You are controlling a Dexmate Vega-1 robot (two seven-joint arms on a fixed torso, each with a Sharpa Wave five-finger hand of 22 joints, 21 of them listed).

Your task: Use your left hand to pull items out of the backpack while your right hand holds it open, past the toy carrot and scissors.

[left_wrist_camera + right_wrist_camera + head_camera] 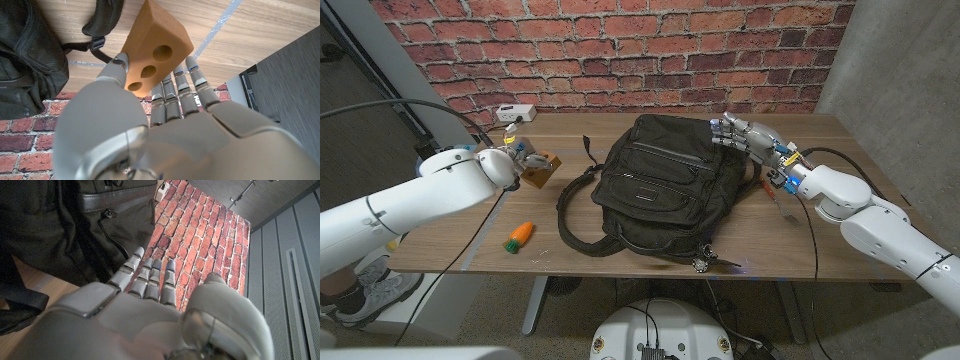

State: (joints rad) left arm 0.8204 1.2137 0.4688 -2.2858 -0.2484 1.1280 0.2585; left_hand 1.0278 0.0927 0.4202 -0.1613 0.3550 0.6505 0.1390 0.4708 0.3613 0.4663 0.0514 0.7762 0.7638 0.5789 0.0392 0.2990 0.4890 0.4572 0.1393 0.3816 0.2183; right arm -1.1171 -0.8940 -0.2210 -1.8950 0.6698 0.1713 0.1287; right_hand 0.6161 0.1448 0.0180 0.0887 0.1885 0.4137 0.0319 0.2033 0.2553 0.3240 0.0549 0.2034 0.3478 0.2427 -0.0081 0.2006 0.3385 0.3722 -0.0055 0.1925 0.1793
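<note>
Backpack (660, 190), black, lies flat mid-table (450, 240), top end toward the near edge, straps (570, 215) looping off its left side toward the near edge. In the left wrist view the backpack (27, 55) sits beside the left hand, a strap buckle (97, 42) just beside the block.

Left hand (515, 160) is left of the backpack, well apart from it, above the table. Thumb on one side and fingers (177, 85) on the other grip a tan block (157, 45) with three round holes in its end face. Same block (542, 168) in the head view, near the straps.

Right hand (748, 135) is at the backpack's far right corner, fingers extended over the far edge. In the right wrist view the fingers (150, 275) are straight and close together next to the black fabric (65, 235). Contact with the fabric: cannot tell. Nothing visibly held.

Carrot (518, 236), orange with green top, lies on the table left of the backpack, toward the near edge, apart from the straps.

White power strip (514, 114) sits on the table left of the backpack, by the wall.
</note>
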